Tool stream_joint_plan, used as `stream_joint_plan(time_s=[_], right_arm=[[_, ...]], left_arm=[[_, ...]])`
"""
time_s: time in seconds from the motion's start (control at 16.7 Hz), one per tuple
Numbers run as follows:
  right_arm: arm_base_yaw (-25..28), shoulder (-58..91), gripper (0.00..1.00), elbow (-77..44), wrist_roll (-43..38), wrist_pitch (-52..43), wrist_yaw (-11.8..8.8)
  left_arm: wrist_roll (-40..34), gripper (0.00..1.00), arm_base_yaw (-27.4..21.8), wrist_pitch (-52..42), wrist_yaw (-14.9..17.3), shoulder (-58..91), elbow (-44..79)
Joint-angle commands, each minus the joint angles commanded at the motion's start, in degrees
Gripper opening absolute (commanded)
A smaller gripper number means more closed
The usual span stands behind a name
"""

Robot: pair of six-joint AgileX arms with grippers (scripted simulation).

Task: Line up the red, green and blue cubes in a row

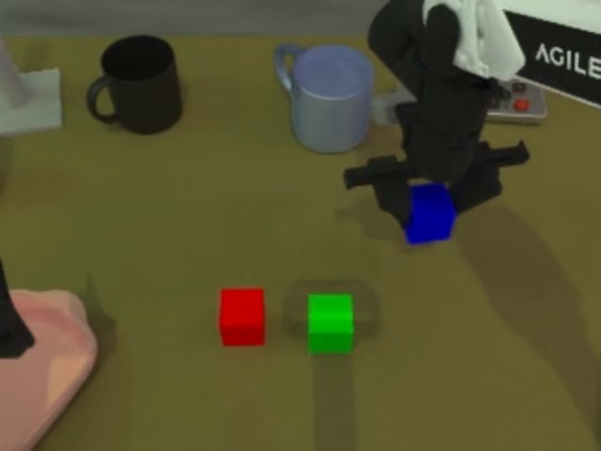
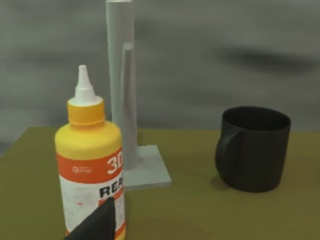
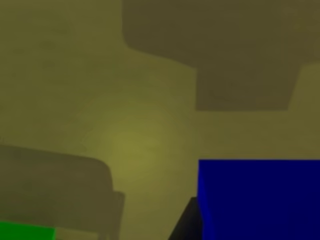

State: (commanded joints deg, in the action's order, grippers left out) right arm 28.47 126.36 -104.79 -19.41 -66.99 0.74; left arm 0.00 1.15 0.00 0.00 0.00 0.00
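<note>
Cubes sit in two places on the olive-brown matte surface (image 1: 141, 235): the small bright red matte cube (image 1: 241, 316) and the small bright green matte cube (image 1: 331, 322) rest side by side toward the near middle, apart from each other with a gap between, the red one to the left. The small deep blue matte cube (image 1: 430, 212) is farther back and to the right, well apart from the green cube, clamped between the black fingers of the right end effector (image 1: 434, 193); its shadow lies displaced on the surface, so it appears to be held above it. In the right wrist view the blue cube (image 3: 260, 197) fills one corner with a dark finger (image 3: 187, 225) against its side, and a sliver of the green cube (image 3: 25, 232) shows at the edge. Behind the right arm stand a pale blue glossy mug (image 1: 329, 94) and, to its left, a black matte mug (image 1: 141, 83). A pink rounded object (image 1: 42, 362) lies at the near left edge. The left arm is parked at the left edge of the top view; whether the left end effector (image 2: 95, 227) is open or closed I cannot tell, as only a dark tip shows in the left wrist view, beside a yellow-orange plastic bottle with a white nozzle (image 2: 90, 165), a grey upright stand on a square base (image 2: 125, 100) and the black mug (image 2: 254, 147).
</note>
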Motion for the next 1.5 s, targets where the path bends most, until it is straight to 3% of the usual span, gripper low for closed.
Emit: stream_joint_plan(time_s=[0.36, 0.9, 1.26, 1.5], right_arm=[[0.09, -0.96, 0.0, 0.78, -0.93, 0.03, -0.05], [7.24, -16.77, 0.0, 20.01, -16.2, 3.02, 0.23], [7.18, -16.73, 0.0, 21.09, -16.66, 3.98, 0.13], [7.47, -14.38, 0.0, 26.2, -16.67, 11.94, 0.12]], left_arm=[[0.0, 1.0, 0.0, 0.0, 0.0, 0.0, 0.0], [0.0, 1.0, 0.0, 0.0, 0.0, 0.0, 0.0], [0.0, 1.0, 0.0, 0.0, 0.0, 0.0, 0.0], [0.0, 1.0, 0.0, 0.0, 0.0, 0.0, 0.0]])
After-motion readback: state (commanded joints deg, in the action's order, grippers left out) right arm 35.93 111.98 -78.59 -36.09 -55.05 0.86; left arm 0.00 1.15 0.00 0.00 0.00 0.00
